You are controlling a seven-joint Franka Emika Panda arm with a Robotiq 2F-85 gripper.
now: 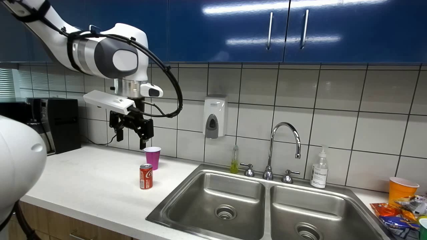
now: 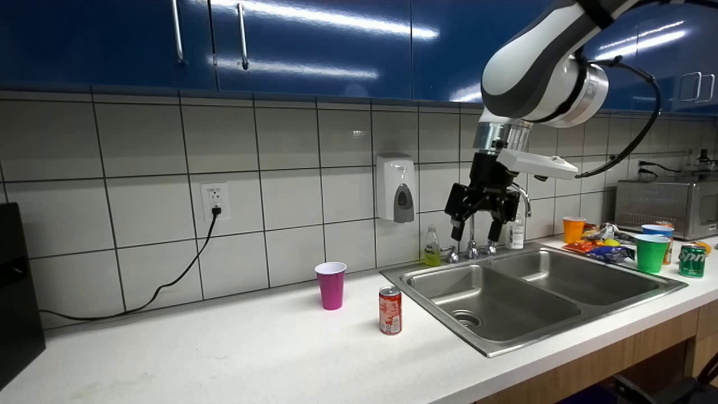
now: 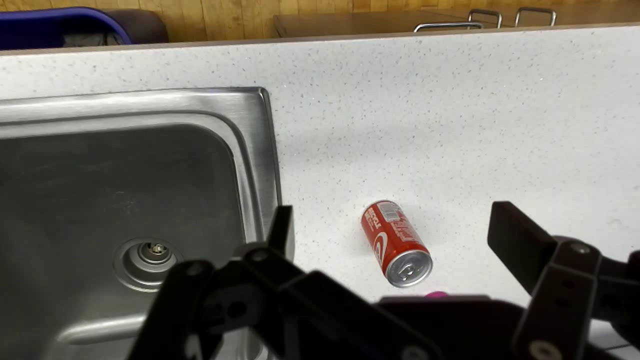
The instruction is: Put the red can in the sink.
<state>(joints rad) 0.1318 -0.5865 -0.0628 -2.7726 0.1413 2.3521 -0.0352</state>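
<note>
The red can (image 1: 146, 177) stands upright on the white counter to the left of the sink. It also shows in an exterior view (image 2: 390, 312) and in the wrist view (image 3: 392, 235), where its silvery top faces the camera. The steel double-basin sink (image 1: 267, 208) shows in both exterior views (image 2: 449, 315); the wrist view shows the corner of one basin (image 3: 256, 117). My gripper (image 1: 131, 140) is open and empty, high above the counter, pointing down (image 2: 476, 231). In the wrist view the fingers (image 3: 392, 222) appear on either side of the can, well above it and not touching.
A pink cup (image 1: 152, 158) stands close behind the can, near the tiled wall (image 2: 331, 287). The chrome faucet (image 1: 272, 150), a green soap bottle (image 1: 234, 160) and a white pump bottle (image 1: 319, 171) line the sink's back. Cups, snack bags and a green can (image 2: 692, 261) stand beyond the sink.
</note>
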